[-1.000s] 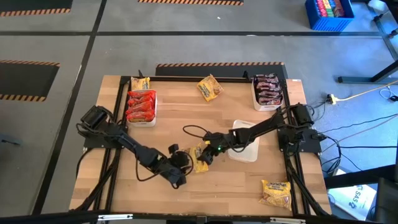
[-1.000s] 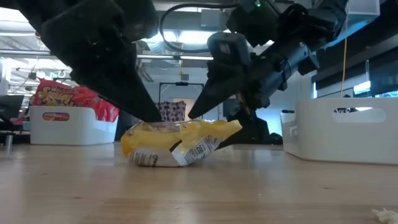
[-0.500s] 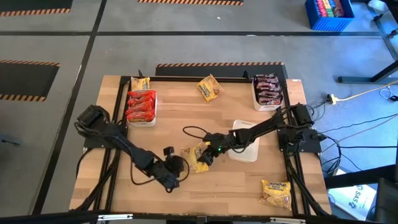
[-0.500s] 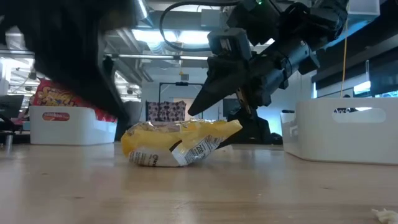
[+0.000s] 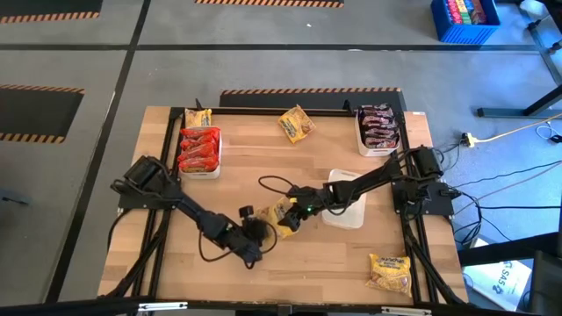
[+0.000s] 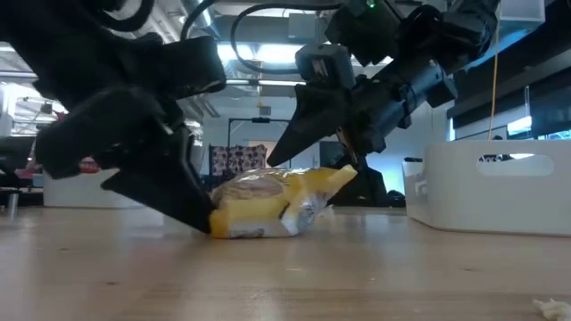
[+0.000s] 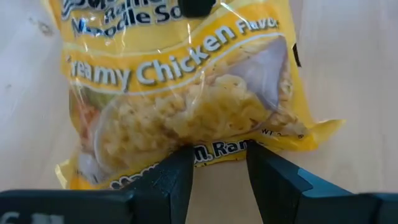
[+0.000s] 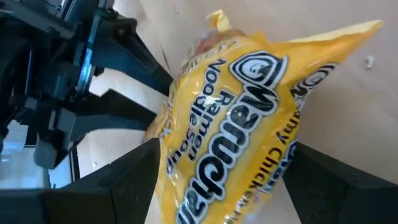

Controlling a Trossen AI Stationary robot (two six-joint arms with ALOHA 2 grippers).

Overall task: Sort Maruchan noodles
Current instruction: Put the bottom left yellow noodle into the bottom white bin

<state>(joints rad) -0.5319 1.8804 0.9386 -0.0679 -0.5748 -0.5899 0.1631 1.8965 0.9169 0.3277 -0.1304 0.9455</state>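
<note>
Mid-bench, a little toward the near edge: one yellow packet (image 5: 283, 215) lies between the two pincers. Label reads Maruchan, Creamy Chicken flavor, in both wrist views (image 7: 180, 93) (image 8: 233, 130). In the low view the packet (image 6: 272, 203) rests on the bench (image 6: 357, 267), its right end lifted off the wood.

Left pincer (image 5: 255, 235): low on the bench, at the packet's near-left end. Left wrist view shows its two fingers (image 7: 177, 177) slightly apart, tips touching the packet's near edge, nothing caught between them. Low view shows its dark body (image 6: 152, 165) pressed against the packet's left side.

Right pincer (image 5: 294, 219): reaching in from the right edge of the bench, over the packet's right end. Right wrist view shows its fingers (image 8: 130, 171) spread wide, one on each side of the packet; cannot tell if they touch it. Low view has the pincer (image 6: 326, 134) tilted above the packet's raised end.

Other items:
- White tray with red packets (image 5: 199, 149), far-left part of the bench.
- White tray with dark packets (image 5: 378, 127), far-right corner.
- Empty-looking white tray (image 5: 351, 211), right of centre, partly under the right arm.
- Loose yellow packets: one near the far edge, centre (image 5: 297, 123); one at the far-left corner (image 5: 198, 117); one at the near-right corner (image 5: 390, 272).
</note>
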